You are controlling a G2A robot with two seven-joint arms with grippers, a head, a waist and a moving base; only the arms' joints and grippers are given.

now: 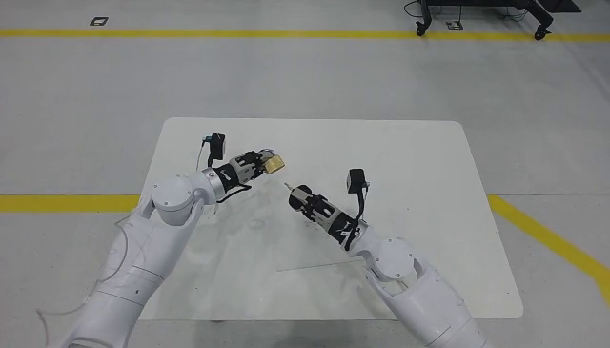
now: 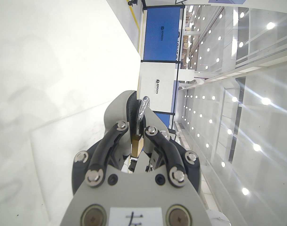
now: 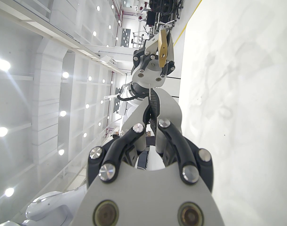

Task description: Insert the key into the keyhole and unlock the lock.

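Note:
My left gripper [image 1: 259,165] is shut on a brass padlock [image 1: 274,163] and holds it above the left half of the white table [image 1: 429,167]. In the left wrist view the lock's brass body [image 2: 137,145] and silver shackle [image 2: 142,110] sit between the fingers [image 2: 120,111]. My right gripper [image 1: 298,196] is shut on a small key [image 1: 289,187], whose tip points toward the lock with a short gap between them. In the right wrist view the key [image 3: 149,92] shows as a thin edge at the closed fingertips, and the padlock [image 3: 162,48] faces it with its keyhole end visible.
The table's surface around both arms is bare white, with its edges well away from the grippers. A black wheeled frame [image 1: 486,5] and yellow floor lines [image 1: 191,32] lie beyond the table.

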